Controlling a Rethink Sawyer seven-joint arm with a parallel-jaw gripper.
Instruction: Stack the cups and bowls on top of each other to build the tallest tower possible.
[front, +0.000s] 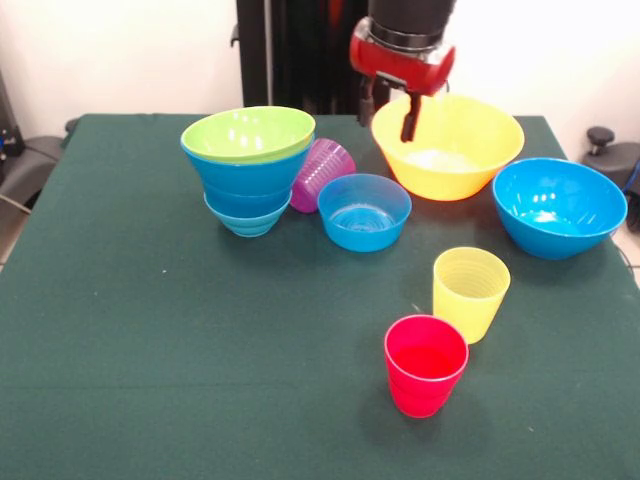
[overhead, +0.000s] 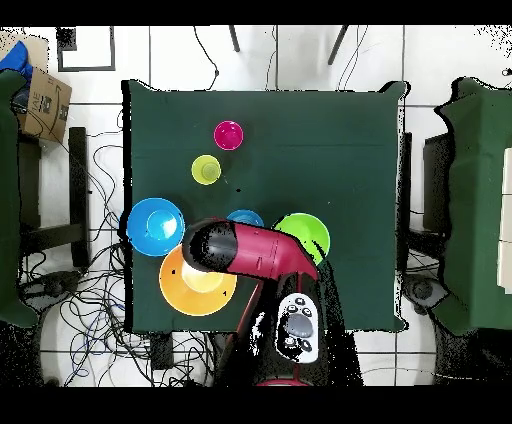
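My gripper (front: 388, 110) hangs open over the far left rim of the very large yellow bowl (front: 450, 150), one finger inside the rim and the other just outside it. The bowl rests on the table. At back left stands the tower (front: 248, 170): a lime green bowl (front: 248, 132) nested on a large blue one over small blue ones. A purple cup (front: 322, 172) lies on its side against it. A small blue bowl (front: 364, 210), a large blue bowl (front: 558, 205), a yellow cup (front: 470, 292) and a red cup (front: 425, 363) stand apart. From overhead the arm (overhead: 245, 250) hides the gripper.
The table is covered in a dark green cloth (front: 150, 350). Overhead, the yellow bowl (overhead: 190, 290) and the large blue bowl (overhead: 155, 226) sit close to the table's left edge. Cables lie on the floor around the table.
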